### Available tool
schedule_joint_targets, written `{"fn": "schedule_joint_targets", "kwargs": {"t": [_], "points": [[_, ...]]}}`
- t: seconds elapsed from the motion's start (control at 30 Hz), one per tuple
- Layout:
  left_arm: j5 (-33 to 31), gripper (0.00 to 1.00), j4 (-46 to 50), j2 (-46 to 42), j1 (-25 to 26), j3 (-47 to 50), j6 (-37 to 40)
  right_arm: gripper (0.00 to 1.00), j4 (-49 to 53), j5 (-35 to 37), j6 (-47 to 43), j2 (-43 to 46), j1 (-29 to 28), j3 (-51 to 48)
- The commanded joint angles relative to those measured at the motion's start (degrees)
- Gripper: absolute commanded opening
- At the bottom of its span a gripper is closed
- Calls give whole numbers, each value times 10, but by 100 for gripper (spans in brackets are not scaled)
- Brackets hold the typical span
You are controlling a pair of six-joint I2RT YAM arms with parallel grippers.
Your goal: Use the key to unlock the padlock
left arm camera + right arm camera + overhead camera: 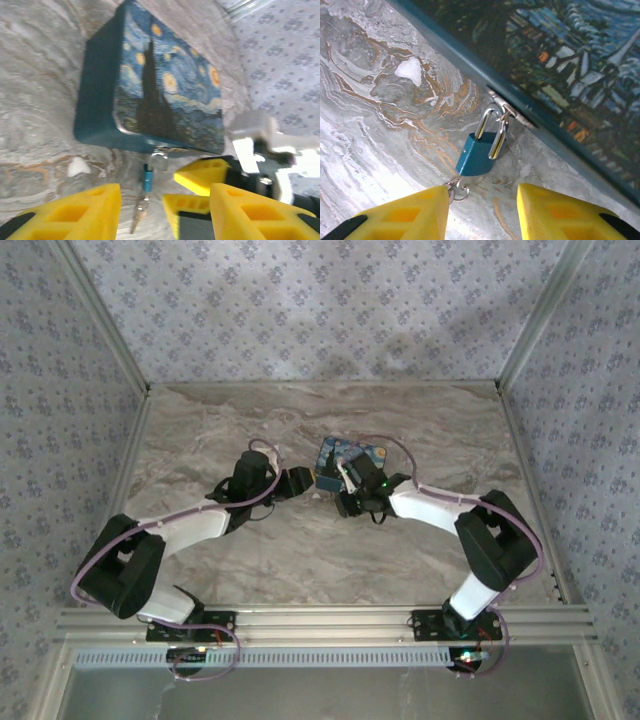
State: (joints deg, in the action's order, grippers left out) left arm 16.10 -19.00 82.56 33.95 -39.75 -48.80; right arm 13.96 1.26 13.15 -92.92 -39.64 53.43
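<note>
Bright, even overhead light; soft shadows; left wrist view blurred

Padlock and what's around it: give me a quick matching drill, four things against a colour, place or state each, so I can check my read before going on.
Things:
1 padlock
2 box
3 key
4 table

Descriptions:
a veined marble
b blue, hung on the hasp
c night-sky painting on top
d lying at the padlock's base

Pairs: 1-b; 2-c; 3-d; 4-a
</note>
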Motion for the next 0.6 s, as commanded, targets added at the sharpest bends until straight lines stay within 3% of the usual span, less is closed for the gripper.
{"fn": "schedule_joint_targets", "kwargs": {"t": [0.0,0.27,0.57], "points": [[-47,50,63,0,-4,-28,33,43,-7,56,45,14,-24,-5],[-70,50,87,17,-10,-62,40,44,9,171,99,-28,-64,18],[-74,51,90,28,-18,-74,44,42,11,179,109,-79,-69,42]]}}
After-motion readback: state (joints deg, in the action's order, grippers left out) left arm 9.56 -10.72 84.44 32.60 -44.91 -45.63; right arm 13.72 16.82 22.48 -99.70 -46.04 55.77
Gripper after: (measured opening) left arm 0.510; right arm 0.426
